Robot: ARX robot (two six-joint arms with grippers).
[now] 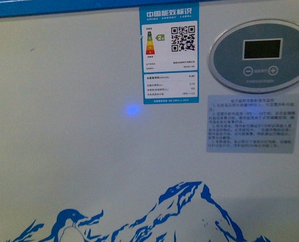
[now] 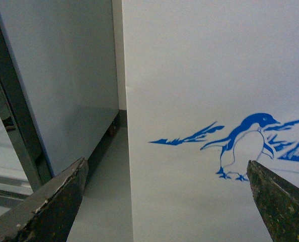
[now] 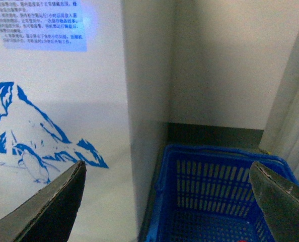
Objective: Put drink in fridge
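The fridge fills the front view: white front wall, blue top rim, and a blue penguin-and-iceberg graphic low down. Its lid and baskets are out of view. The drink is not clearly in view. Only a tiny red speck shows at the bottom of a blue basket in the right wrist view, and I cannot tell what it is. My left gripper is open and empty, facing the fridge's front near the penguin. My right gripper is open and empty, facing the fridge's corner and the gap with the basket.
The blue slatted basket stands on the floor in the gap beside the fridge. A tall grey-white cabinet stands close to the fridge's other side. The fridge front carries an energy label, an oval control panel and an instruction sticker.
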